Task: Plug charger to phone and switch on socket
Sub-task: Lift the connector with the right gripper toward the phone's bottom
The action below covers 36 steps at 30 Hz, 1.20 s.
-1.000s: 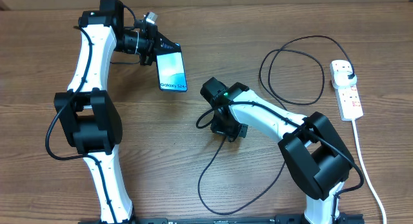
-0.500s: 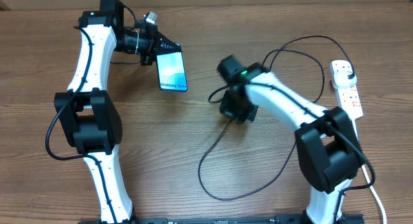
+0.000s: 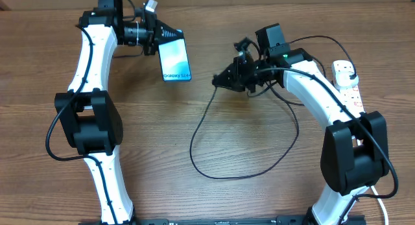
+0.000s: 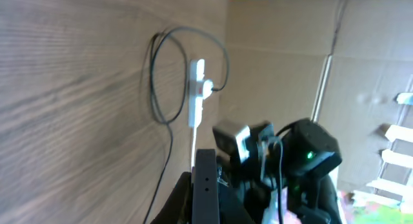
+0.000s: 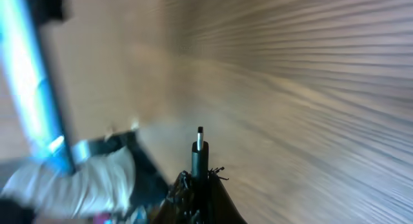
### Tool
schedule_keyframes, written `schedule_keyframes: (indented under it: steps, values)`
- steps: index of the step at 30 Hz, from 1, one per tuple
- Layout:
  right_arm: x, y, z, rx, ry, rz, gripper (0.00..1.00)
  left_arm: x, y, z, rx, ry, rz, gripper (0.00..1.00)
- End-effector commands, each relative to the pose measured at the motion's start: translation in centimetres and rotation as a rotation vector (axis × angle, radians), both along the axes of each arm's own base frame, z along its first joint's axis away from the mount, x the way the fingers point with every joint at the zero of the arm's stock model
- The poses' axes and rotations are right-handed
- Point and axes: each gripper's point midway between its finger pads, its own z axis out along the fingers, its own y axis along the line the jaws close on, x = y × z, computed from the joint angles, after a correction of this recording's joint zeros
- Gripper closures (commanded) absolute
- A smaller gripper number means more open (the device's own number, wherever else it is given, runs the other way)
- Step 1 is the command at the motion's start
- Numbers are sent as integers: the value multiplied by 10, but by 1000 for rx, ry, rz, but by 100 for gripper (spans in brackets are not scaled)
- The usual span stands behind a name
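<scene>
Phone: a slim rectangular smartphone (image 3: 176, 58) with black edges and a smooth, light blue lit screen is showing dark "Galaxy" text near its lower short edge. It is held up at the upper left of the scene, clear of the wood.
Charger: a long thin black cable (image 3: 192, 147) is trailing in loose loops across the middle of the table. Its small pale-tipped connector (image 5: 199, 137) is pointing out from between the fingers in the blurred right wrist view, and its white plug (image 3: 351, 73) is sitting in the strip's far outlet.
Socket: a narrow white plastic power strip (image 3: 348, 90) with small red-marked switches is lying flat near the right edge, well apart from the phone.
Left arm: the white-and-black left arm (image 3: 91, 56) is reaching up the left side and bending inward at the wrist. The left end effector (image 3: 167, 35) is clamping tight on the phone's upper short edge.
Right arm: the white-and-black right arm (image 3: 318, 95) is arching from the near right corner toward the centre, wrist turned leftward. The right end effector (image 3: 219, 80) is pinching closed on the cable's connector end, near the phone but apart from it.
Table: a brown wood-grain table (image 3: 259, 199) is lying under everything, its grain running side to side.
Room: flat brown cardboard panels (image 4: 284, 69) are standing behind the table in the left wrist view.
</scene>
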Motion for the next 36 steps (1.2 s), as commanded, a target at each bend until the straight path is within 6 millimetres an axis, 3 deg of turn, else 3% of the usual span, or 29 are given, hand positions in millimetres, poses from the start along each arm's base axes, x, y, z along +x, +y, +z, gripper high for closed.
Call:
schedule_keyframes:
  steps: [1, 14, 27, 36]
  values:
    - [-12, 16, 52, 200, -110, 141, 96, 5, -10, 23, -94, 45, -2, 96]
    - [-21, 23, 75, 332, -174, 237, 96, 40, -15, 54, -154, -22, 48, 96]
    - [-22, 29, 114, 494, -162, 297, 96, 51, -47, 96, -232, -83, 30, 96]
    - [-12, 33, 131, 522, -207, 294, 96, 57, -47, 121, -272, -150, 42, 96]
